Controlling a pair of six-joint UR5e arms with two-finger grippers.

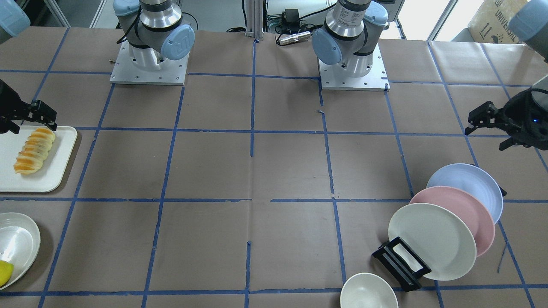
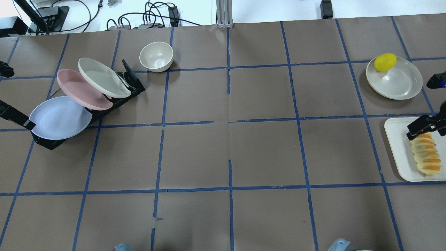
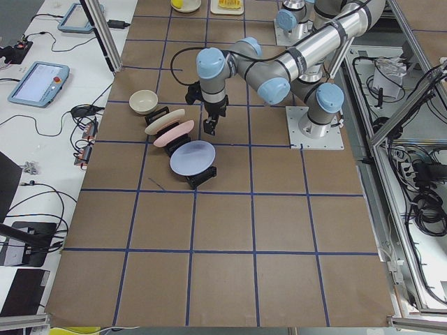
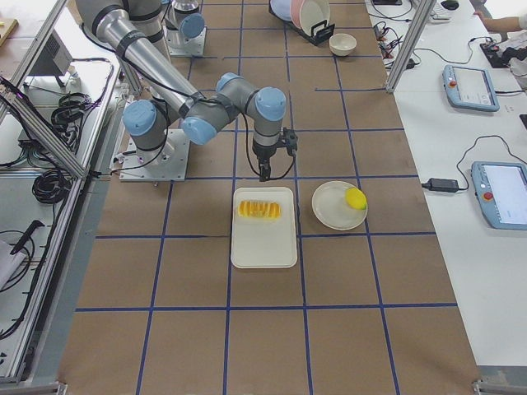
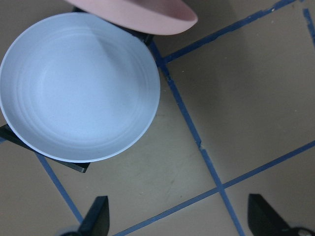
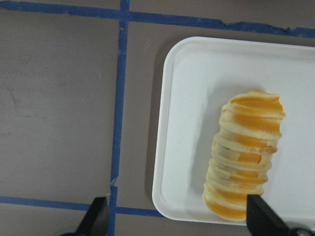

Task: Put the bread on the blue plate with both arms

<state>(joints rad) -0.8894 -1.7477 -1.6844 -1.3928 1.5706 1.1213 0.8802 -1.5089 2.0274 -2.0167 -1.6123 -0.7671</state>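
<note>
The bread lies on a white tray; it also shows in the overhead view and in the right wrist view. My right gripper is open and empty, above the tray's edge beside the loaf's end. The blue plate leans in a black rack as the lowest of three plates. My left gripper is open and empty, high above the table, still short of the blue plate.
A pink plate and a cream plate stand in the same rack. A cream bowl sits near it. A cream plate with a yellow lemon-like piece lies beside the tray.
</note>
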